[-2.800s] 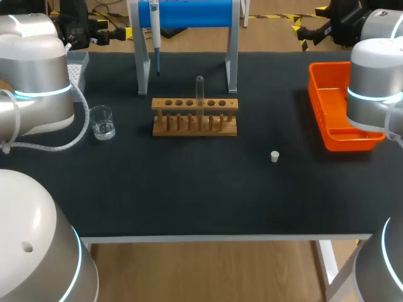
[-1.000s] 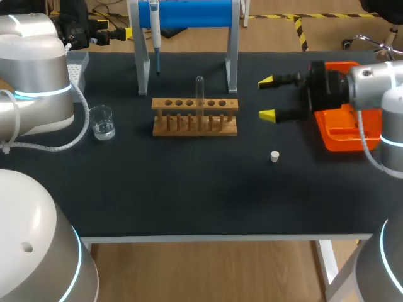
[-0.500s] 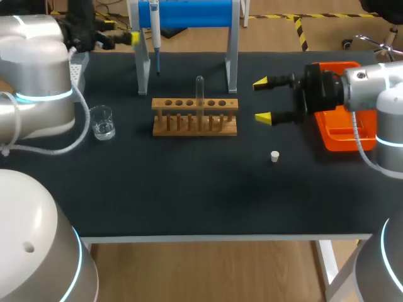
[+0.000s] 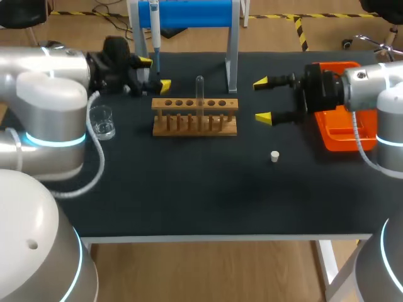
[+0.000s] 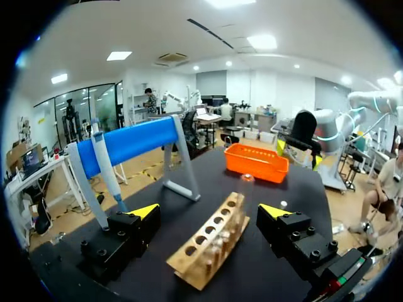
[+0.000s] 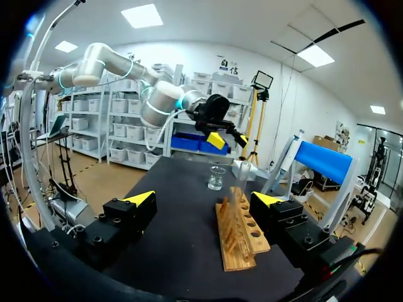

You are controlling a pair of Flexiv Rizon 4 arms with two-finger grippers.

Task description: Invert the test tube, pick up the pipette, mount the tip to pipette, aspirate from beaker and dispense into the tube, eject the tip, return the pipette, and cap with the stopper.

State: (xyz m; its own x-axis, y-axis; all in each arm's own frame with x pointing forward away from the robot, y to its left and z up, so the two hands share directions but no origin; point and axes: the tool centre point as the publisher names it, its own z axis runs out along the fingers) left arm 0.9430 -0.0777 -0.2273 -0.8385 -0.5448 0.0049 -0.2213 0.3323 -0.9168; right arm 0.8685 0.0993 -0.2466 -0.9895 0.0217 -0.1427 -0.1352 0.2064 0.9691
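The clear glass test tube (image 4: 199, 93) stands upright in the wooden tube rack (image 4: 195, 124), rounded end apparently up, not yet turned over. The left gripper (image 4: 155, 73) hovers at the rack's ten o'clock, fingers spread and empty. The right gripper (image 4: 263, 99) hangs at its three o'clock, likewise spread and empty. Likely hazards are that both arms converge on the tube and collide, a finger clips the rack and topples it, or the left gripper snags the blue-and-white pipette (image 4: 155, 31) hanging just beside it.
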